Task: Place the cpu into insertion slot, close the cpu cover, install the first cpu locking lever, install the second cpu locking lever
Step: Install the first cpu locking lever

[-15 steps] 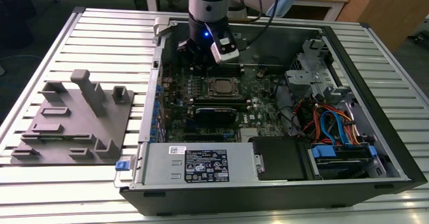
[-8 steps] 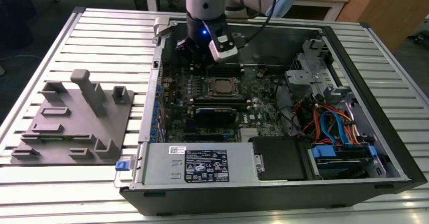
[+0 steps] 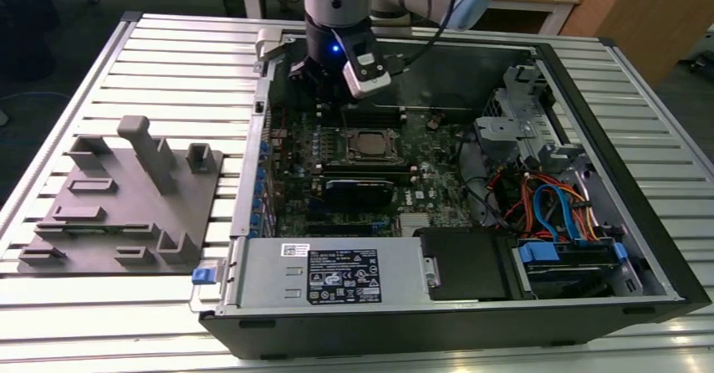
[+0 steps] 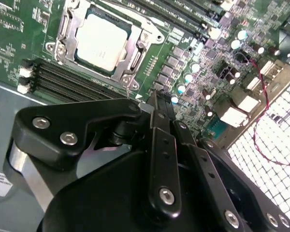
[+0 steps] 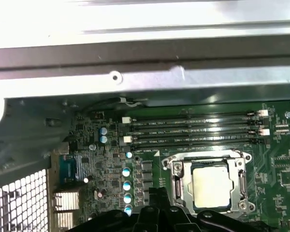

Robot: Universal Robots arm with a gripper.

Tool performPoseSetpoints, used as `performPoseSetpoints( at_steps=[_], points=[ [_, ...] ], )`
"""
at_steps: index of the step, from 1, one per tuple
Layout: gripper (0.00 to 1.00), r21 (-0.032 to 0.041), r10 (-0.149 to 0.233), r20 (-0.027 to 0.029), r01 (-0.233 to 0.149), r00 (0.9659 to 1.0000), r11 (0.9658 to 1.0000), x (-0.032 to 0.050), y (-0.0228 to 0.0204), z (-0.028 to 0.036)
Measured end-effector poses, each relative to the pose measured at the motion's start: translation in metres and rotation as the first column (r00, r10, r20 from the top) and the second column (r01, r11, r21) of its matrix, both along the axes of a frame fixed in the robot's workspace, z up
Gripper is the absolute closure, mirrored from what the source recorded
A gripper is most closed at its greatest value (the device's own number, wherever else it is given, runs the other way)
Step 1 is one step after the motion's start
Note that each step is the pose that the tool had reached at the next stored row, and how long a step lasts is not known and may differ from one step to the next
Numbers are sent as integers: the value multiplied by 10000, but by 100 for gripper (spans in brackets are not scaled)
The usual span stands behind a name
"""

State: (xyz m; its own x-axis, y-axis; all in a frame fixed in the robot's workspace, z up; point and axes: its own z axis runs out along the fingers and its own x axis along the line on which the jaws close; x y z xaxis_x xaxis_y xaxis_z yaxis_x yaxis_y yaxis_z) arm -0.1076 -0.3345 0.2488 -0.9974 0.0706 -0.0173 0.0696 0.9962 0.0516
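The cpu [image 4: 100, 41], a dull silver square, lies flat in the insertion slot [image 5: 241, 209] on the green board. The cpu cover [image 4: 134, 49], a silver metal frame, lies down around the chip's edges [image 5: 211, 186]. Thin metal levers run along the frame's sides; I cannot tell whether they are latched. My gripper [image 4: 158, 100] hangs above the board a short way from the socket, fingers together with nothing between them. In the exterior view the gripper [image 3: 331, 95] is just behind the socket [image 3: 369, 145], over the memory slots.
Long black memory slots [image 5: 193, 130] run beside the socket. The case's metal wall [image 5: 145, 77] stands close behind them. Cables and drive bays [image 3: 558, 214] fill the exterior view's right. A grey fixture plate [image 3: 123, 206] sits outside the case on the exterior view's left.
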Motion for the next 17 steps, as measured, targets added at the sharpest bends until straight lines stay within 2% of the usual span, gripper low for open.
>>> performPoseSetpoints(
  at_steps=[7, 17],
  points=[
    [90, 1, 24, 3, -24, 10000, 10000, -24, 94, -1],
    [90, 2, 27, 8, -27, 10000, 10000, -36, 104, 12]
  ],
)
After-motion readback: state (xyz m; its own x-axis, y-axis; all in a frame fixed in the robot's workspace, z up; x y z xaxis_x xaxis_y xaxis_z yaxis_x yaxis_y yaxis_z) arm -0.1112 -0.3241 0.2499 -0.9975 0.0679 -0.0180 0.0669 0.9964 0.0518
